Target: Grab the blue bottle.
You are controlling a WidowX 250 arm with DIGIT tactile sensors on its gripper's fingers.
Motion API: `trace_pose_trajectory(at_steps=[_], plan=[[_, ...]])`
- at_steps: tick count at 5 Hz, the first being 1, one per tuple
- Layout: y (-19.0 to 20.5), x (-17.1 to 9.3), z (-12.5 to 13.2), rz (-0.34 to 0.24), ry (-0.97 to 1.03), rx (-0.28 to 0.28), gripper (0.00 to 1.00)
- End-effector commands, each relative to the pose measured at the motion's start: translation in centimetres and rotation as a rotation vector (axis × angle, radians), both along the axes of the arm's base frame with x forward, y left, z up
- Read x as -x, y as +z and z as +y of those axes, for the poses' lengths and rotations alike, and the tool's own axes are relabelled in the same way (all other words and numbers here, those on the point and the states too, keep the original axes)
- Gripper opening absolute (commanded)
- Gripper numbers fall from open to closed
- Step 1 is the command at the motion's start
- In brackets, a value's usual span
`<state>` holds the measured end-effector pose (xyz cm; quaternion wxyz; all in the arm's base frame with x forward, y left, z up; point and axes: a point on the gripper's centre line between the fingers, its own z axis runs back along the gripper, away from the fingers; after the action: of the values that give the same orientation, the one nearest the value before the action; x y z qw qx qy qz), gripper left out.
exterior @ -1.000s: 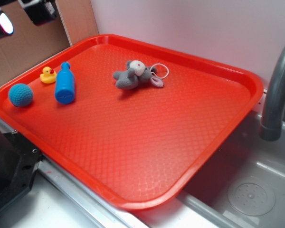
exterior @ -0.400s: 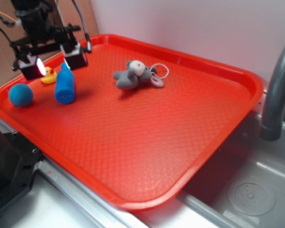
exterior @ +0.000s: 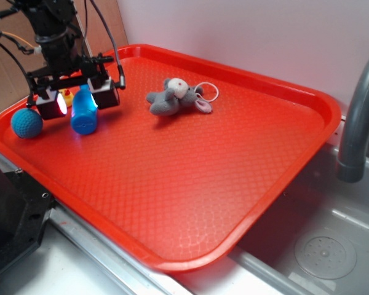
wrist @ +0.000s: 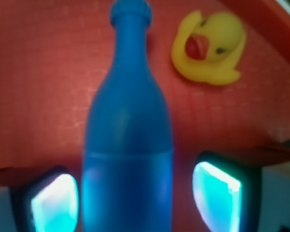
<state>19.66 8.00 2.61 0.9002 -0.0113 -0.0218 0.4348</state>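
Observation:
The blue bottle lies on its side at the left of the red tray, neck pointing toward the back. In the wrist view the blue bottle fills the middle, its cap at the top. My gripper is open and straddles the bottle's body, one glowing pad on its left and the other pad on its right. A small gap shows on each side, so the pads are not touching the bottle.
A yellow rubber duck sits just left of the bottle's neck, and a teal crocheted ball lies to the bottle's left. A grey plush mouse rests mid-tray. A grey faucet and sink are on the right.
My gripper has come down from above the tray's left corner and now sits low around the bottle. The bottle and the other toys have stayed in place.

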Motion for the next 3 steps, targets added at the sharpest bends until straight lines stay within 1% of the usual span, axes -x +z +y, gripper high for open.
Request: trace_pose_trajectory(at_steps=[1,2,3], plan=[[-0.1,-0.1,0.8,-0.032,0.031,-0.004,0.0],[1.3,0.1,0.9,-0.027,0.034,0.034,0.0],[5.7,0.4,-0.3,-0.09,-0.106,0.028,0.0]])
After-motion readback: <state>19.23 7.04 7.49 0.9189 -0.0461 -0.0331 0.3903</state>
